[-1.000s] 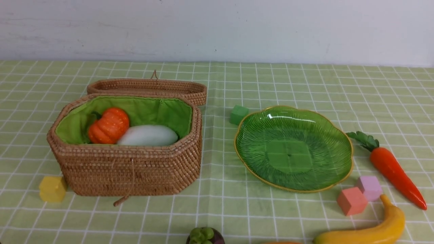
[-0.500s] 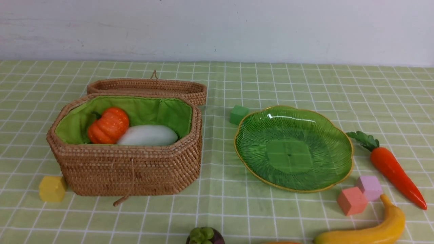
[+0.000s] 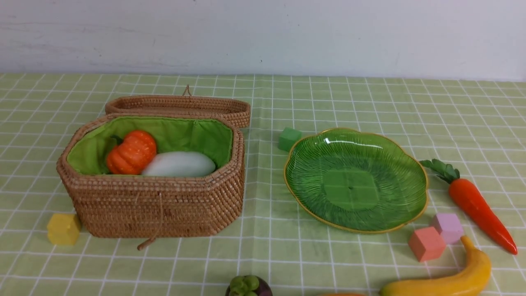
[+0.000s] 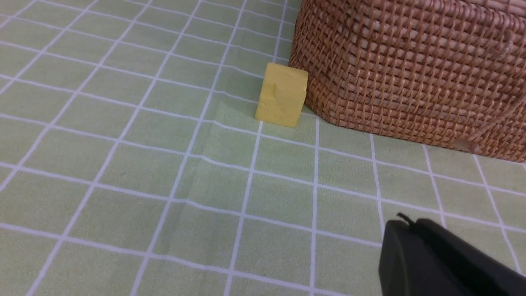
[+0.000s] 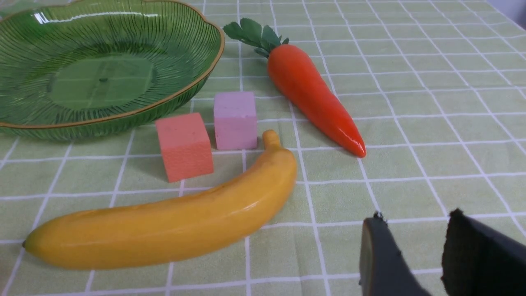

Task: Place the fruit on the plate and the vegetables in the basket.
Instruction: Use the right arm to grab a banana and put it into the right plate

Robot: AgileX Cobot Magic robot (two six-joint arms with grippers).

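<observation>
Well, left end effector (image 4: pixel 411 225) closed, right (image 5: pixel 415 220) ajar

Free lane mid-frame, crowding at lower right.
Bare tablecloth (image 3: pixel 267 246) between basket (image 3: pixel 152 205) and plate (image 3: pixel 355 181); pink cube (image 3: pixel 448 227) and coral cube (image 3: pixel 426 243) packed between plate, banana (image 3: pixel 448 281) and carrot (image 3: pixel 476 205); yellow cube (image 3: pixel 63 229) just beside basket's lower-left corner.

Finding: the front view, checked against both earlier pictures, shows no change. Nothing inside or around the basket (image 3: pixel 152 205) has shifted, and nothing has gone into it or come out of it. No arm has come into that view. The wrist views have no earlier pictures to check against, but the left tool (image 4: pixel 404 225) has moved down and the right tool (image 5: pixel 415 218) has not moved.
</observation>
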